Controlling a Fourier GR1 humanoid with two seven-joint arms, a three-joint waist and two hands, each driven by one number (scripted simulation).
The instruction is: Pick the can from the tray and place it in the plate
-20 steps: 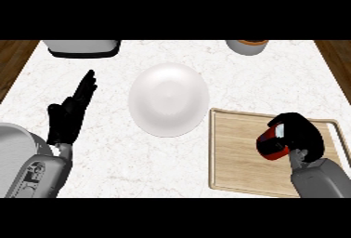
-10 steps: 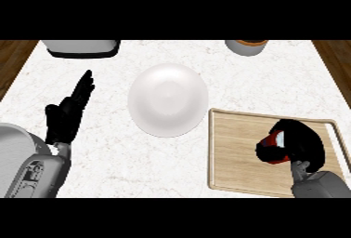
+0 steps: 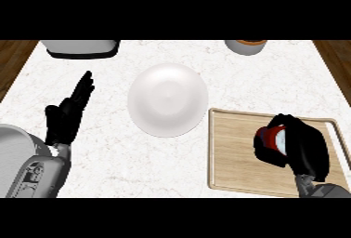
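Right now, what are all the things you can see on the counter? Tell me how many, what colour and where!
plate: one, white, middle of the counter.
tray: one, light wood, right of the plate.
can: one, red and white, over the tray, mostly hidden by the right hand.
appliance: one, grey and black, top left edge, cut off.
pot: one, grey with an orange-brown top, top right edge, cut off.
counter: one, white marble.
left hand: black, open, resting at the left, fingers up.
right hand: black, fingers curled round the can.
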